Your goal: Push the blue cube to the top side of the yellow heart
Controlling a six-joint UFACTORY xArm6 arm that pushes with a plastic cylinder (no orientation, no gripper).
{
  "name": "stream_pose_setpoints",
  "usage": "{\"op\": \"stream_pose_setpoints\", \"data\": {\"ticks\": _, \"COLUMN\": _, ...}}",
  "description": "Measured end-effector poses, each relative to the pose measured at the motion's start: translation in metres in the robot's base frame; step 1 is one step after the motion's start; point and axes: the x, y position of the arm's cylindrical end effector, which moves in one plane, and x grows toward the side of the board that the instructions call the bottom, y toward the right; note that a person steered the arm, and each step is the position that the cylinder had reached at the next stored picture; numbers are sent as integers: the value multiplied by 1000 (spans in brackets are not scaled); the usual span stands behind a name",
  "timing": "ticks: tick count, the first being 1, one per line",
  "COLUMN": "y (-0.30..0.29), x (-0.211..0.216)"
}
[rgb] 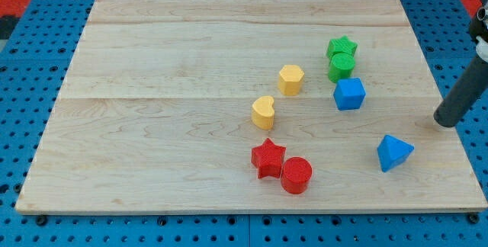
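Observation:
The blue cube (349, 94) sits right of the board's middle, just below the green cylinder (341, 66). The yellow heart (264, 113) lies to the cube's left and slightly lower, near the board's centre. My tip (443, 120) is at the board's right edge, to the right of the blue cube and slightly lower, apart from every block. The dark rod slants up to the view's right edge.
A yellow hexagon-like block (290, 79) lies above the heart. A green star (342, 47) touches the green cylinder. A red star (268, 158) and red cylinder (296, 175) sit below the heart. A blue triangular block (394, 152) lies at lower right.

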Motion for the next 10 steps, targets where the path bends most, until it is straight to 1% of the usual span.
{"op": "stream_pose_setpoints", "data": {"ticks": 2, "y": 2, "x": -2}}
{"op": "stream_pose_setpoints", "data": {"ticks": 4, "y": -43, "x": -23}}
{"op": "stream_pose_setpoints", "data": {"ticks": 5, "y": -73, "x": -50}}
{"op": "stream_pose_setpoints", "data": {"ticks": 6, "y": -164, "x": -45}}
{"op": "stream_pose_setpoints", "data": {"ticks": 7, "y": -223, "x": -47}}
{"op": "stream_pose_setpoints", "data": {"ticks": 8, "y": -256, "x": -56}}
{"op": "stream_pose_setpoints", "data": {"ticks": 9, "y": -263, "x": -57}}
{"op": "stream_pose_setpoints", "data": {"ticks": 10, "y": -253, "x": -57}}
